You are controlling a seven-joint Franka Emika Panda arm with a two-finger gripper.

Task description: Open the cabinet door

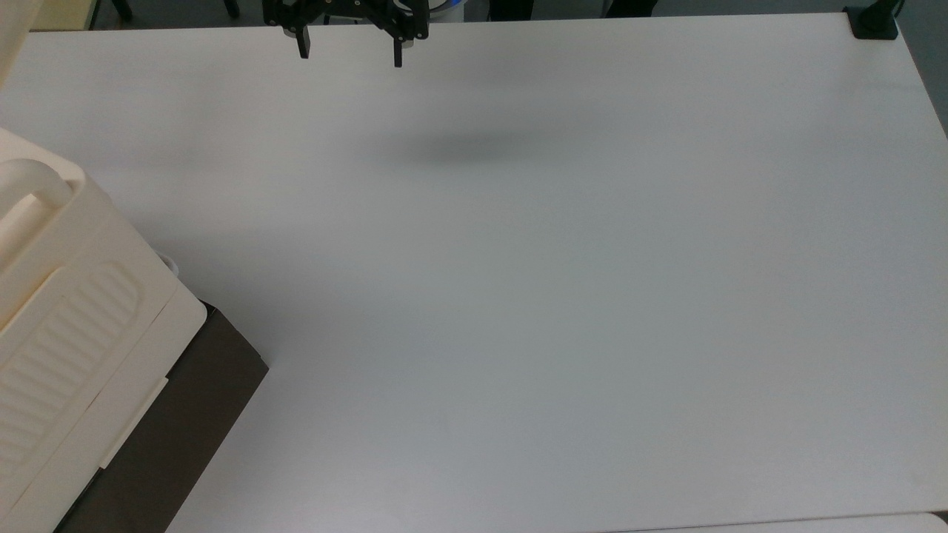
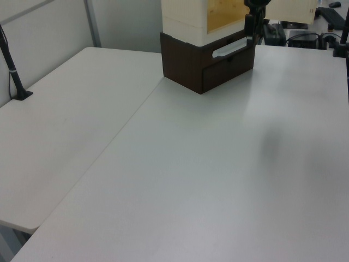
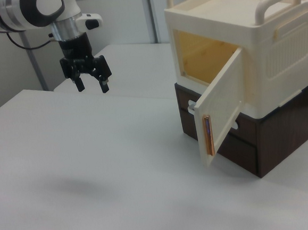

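The cabinet door (image 3: pixel 221 108), a cream-tan panel with a brown catch on its free edge, stands swung wide open from the cream cabinet (image 3: pixel 255 43), baring a yellowish inside. In the left view the door (image 2: pixel 292 10) hangs at the top right. A sliver of the door (image 1: pixel 7 26) sits in the top view's upper left corner. My black gripper (image 3: pixel 92 87) hovers above the table, well off to the right view's left of the door, open with nothing between its fingers. It is also at the top view's upper edge (image 1: pixel 349 53) and in front of the cabinet in the left view (image 2: pixel 250 31).
The cabinet rests on a dark brown drawer base (image 3: pixel 263 149) with a white handle (image 2: pixel 232 48). A wide white table (image 1: pixel 555 296) stretches out from it. A black clamp post (image 1: pixel 872 21) stands at the top view's upper right corner, and another post (image 2: pixel 12 71) at the left view's left.
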